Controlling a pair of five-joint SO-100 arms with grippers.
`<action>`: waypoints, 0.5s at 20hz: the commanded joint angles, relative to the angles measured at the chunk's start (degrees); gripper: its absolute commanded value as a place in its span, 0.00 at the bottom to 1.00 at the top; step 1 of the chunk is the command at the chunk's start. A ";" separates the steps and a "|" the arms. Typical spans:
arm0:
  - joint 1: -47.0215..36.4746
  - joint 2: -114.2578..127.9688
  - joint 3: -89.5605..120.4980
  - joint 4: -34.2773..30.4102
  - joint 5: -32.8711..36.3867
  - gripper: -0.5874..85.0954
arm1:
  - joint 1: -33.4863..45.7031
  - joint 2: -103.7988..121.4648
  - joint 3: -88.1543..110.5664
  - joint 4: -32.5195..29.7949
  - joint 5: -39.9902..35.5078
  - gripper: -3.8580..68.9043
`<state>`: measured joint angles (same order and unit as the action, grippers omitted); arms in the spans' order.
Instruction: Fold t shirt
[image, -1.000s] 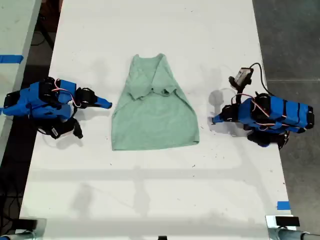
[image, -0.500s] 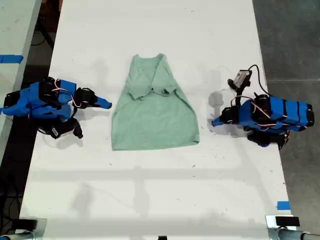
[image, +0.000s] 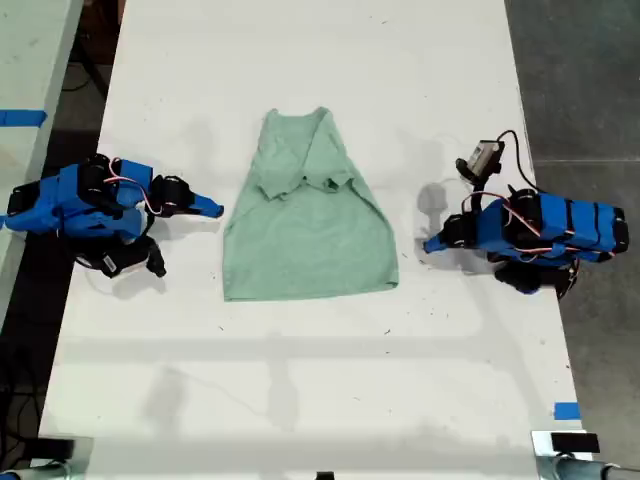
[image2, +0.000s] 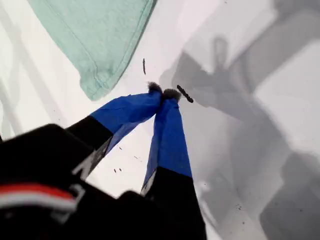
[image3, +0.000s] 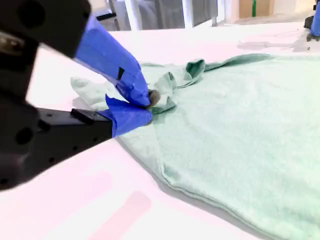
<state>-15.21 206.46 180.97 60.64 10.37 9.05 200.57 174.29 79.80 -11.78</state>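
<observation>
The t shirt (image: 310, 235) lies flat on the white table (image: 300, 400), roughly midway btwn the two long edges. Its collar end points toward the table edge at the exterior view's top and its hem toward the edge at the exterior view's bottom. You'll see both sleeves are folded in over the chest, so the upper part is narrow and the hem end is wide. The fold leaves a bunched ridge across the middle.

My first gripper (image: 428, 243) sits low over the table w/ its arm near the long edge on the exterior view's right. It points at the shirt's side near the hem corner but is apart from the cloth. Jaws are clenched, tips meeting, nothing btwn them.

My second gripper (image: 215, 209) is on the opposite side, its arm by the long edge on the exterior view's left. The tip is just beside the shirt's side, about level w/ the folded sleeves, and there's a gap to the fabric. Jaws are clenched too, and empty.

There's a bit of blue tape (image: 566, 410) on the table near the corner at the exterior view's bottom right.
</observation>
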 joint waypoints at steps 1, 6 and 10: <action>-0.26 0.26 -0.09 0.18 -1.14 0.01 | -0.44 0.62 2.02 0.09 0.62 0.06; -0.26 0.26 -0.09 0.18 -1.14 0.01 | -0.53 0.62 2.29 -0.44 -0.44 0.06; -0.26 0.26 -0.09 0.18 -1.05 0.01 | -0.62 0.62 2.37 -0.44 -0.09 0.06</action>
<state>-15.21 206.46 180.97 60.64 10.37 9.05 200.57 174.29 79.80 -11.69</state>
